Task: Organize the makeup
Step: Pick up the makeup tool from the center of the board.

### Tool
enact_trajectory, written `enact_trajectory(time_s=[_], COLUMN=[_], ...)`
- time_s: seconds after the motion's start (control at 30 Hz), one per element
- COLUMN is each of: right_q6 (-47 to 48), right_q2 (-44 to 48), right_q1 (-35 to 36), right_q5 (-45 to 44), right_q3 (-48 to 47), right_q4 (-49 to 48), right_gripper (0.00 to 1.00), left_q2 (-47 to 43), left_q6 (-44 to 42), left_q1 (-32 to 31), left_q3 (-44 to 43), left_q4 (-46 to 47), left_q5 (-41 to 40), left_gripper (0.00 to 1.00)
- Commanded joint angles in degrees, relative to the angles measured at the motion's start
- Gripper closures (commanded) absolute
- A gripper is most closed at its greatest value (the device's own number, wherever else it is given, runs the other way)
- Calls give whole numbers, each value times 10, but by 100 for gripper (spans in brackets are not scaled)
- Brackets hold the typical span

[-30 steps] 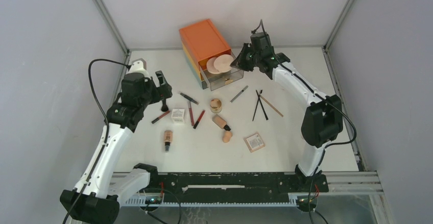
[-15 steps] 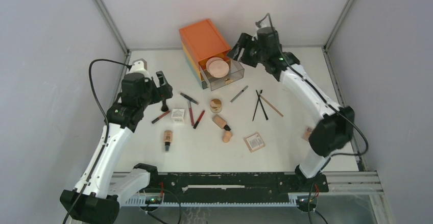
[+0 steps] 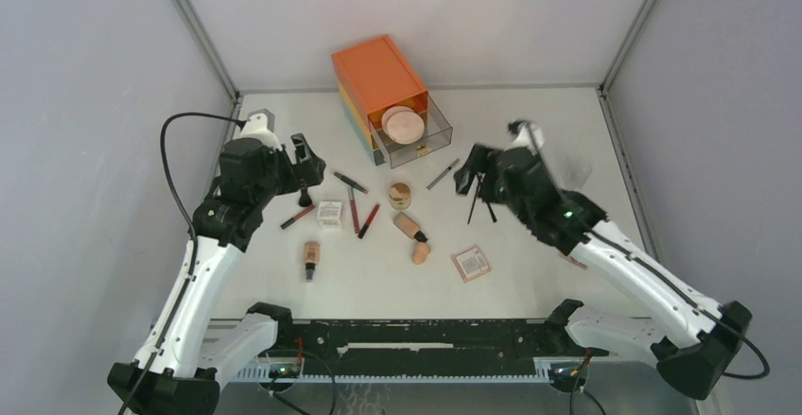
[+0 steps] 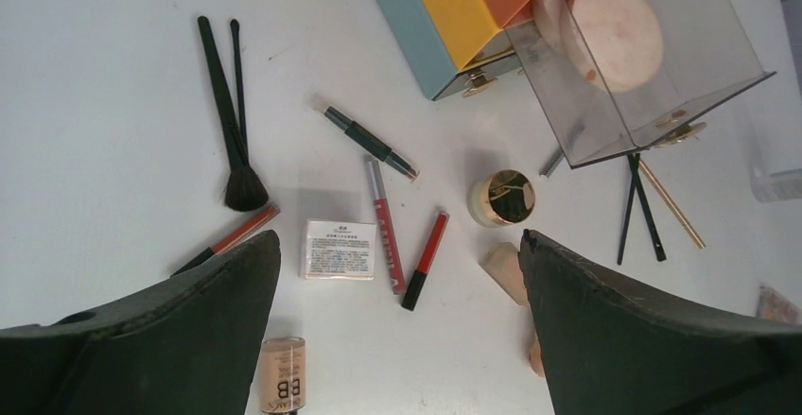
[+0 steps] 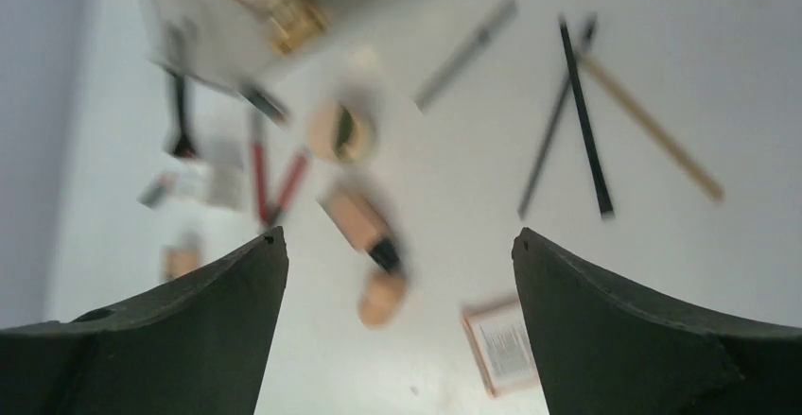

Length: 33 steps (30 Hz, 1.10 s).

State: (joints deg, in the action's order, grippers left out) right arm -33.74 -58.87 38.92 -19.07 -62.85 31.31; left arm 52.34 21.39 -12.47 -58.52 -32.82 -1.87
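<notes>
Hovering over the table (image 3: 567,131), both arms carry nothing. L gripper (image 4: 399,235) hangs left-front of the orange chest (image 3: 378,73), fingers spread wide w/ only air between them. R gripper (image 5: 398,235) hangs right-front of the chest, also spread wide & empty; its wrist view is blurred.

The chest's clear drawer (image 3: 423,141) stands pulled out, w/ two round peach puffs (image 3: 404,125) lying inside it. Everything else lies loose on the table in front of the chest.

Just in front of the drawer sits a gold jar (image 4: 502,198), w/ a grey pencil (image 3: 443,173) near the drawer's R corner. Right-front of the chest, two thin black brushes (image 4: 626,212) lie crossed, a tan stick (image 4: 673,203) beside them.

Straight in front lie a dark pencil (image 4: 367,139), two red pencils (image 4: 385,226) & a white box (image 4: 339,249) just beside them. Left-front lies a fluffy black brush (image 4: 244,188) w/ a thin brush (image 4: 237,84) alongside, plus a red-black pencil (image 4: 232,238).

Farthest from the chest are a BB foundation bottle (image 4: 283,372), a 2nd foundation bottle (image 3: 409,226), a beige sponge (image 3: 421,252) at its cap end & a square compact (image 3: 471,263).
</notes>
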Motion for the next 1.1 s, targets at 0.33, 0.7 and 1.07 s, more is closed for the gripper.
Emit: enact_trajectory(time_s=[0.33,0.7,1.07], right_q6=[-179,-224,-227], right_q2=[-95,-277,-312], right_q1=[133,114,97], right_q5=[31,161,193], right_q3=[219,209,190], right_q4=[-187,-309,-290], right_gripper=[3,11,64], left_q2=[-56,-57,-34], left_q6=[13,23,21], left_q1=[-44,-45,-45], left_q3=[48,55,50], left_q4=[24,-1,9], left_q5=[-15,-44,-50], left_gripper=[0,0,0])
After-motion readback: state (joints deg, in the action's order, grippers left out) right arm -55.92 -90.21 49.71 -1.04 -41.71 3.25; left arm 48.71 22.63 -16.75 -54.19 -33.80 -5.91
